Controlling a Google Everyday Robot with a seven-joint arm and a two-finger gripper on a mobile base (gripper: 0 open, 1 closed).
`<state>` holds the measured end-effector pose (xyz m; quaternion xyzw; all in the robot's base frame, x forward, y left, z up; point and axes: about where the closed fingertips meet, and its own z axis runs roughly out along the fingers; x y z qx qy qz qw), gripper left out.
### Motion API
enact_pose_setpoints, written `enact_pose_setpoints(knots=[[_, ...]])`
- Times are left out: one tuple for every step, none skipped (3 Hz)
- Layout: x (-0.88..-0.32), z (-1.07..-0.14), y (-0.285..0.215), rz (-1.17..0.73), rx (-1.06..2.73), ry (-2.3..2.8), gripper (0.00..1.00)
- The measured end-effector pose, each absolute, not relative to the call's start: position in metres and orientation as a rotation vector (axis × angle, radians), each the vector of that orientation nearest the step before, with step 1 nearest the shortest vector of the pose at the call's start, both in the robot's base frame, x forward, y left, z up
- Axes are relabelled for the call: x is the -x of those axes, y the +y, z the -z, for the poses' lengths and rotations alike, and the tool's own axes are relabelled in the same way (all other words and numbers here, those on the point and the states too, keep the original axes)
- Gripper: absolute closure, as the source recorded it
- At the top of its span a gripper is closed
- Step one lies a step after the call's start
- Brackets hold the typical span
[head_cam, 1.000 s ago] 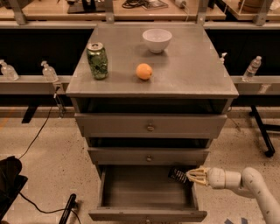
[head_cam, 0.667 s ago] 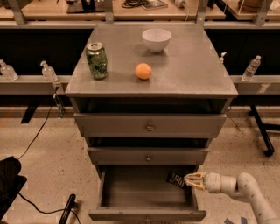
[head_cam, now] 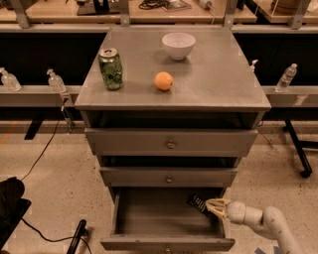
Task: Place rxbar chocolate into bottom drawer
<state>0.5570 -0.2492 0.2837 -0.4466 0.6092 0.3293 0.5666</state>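
A: Bar located?
B: The rxbar chocolate (head_cam: 197, 202) is held over the right side of the open bottom drawer (head_cam: 166, 243), below the table's (head_cam: 218, 89) front-right corner. The gripper (head_cam: 212, 206) is clamped on one end.
A: Handling?
B: Judged light, thin, slick-wrapped; best pinched across the flat faces.

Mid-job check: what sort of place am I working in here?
Likely a lab or workshop: a grey metal cabinet on speckled floor, wooden workbenches behind, bottles on side rails. The claw holds the rxbar chocolate at the right side of the open bottom drawer.
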Motion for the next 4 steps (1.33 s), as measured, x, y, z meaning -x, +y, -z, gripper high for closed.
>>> enact_pose_setpoints(knots=[[-0.565, -0.28, -0.221, -0.78, 1.05, 1.429, 0.97], [-0.567, -0.281, -0.199, -0.793, 1.091, 1.433, 0.76], [-0.565, -0.274, -0.188, -0.77, 1.178, 1.473, 0.53], [-0.56, -0.266, -0.186, -0.705, 1.267, 1.531, 0.28]])
